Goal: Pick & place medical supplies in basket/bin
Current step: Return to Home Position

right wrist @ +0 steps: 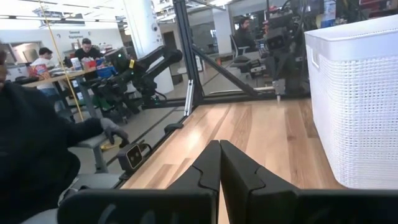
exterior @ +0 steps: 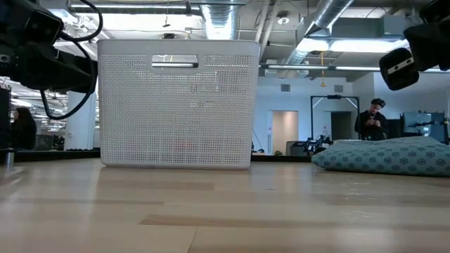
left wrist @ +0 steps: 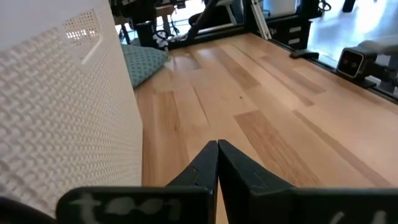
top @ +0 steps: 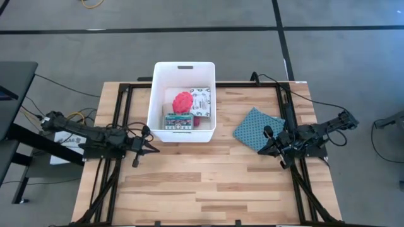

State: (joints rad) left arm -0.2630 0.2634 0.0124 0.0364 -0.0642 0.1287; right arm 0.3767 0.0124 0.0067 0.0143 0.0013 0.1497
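Observation:
The white tub stands at the table's far middle. Inside lie the pink spiky disc, a white black-patterned pouch, a teal-green printed packet and a bit of magenta piece. In the low view the tub hides its contents. My left gripper hovers shut over the table just near-left of the tub; its fingers are closed together. My right gripper is shut, near the teal dotted cloth's near edge.
The teal dotted cloth lies flat on the table right of the tub. Black frame rails run along both table sides. The near half of the wooden table is bare. People show in the room beyond.

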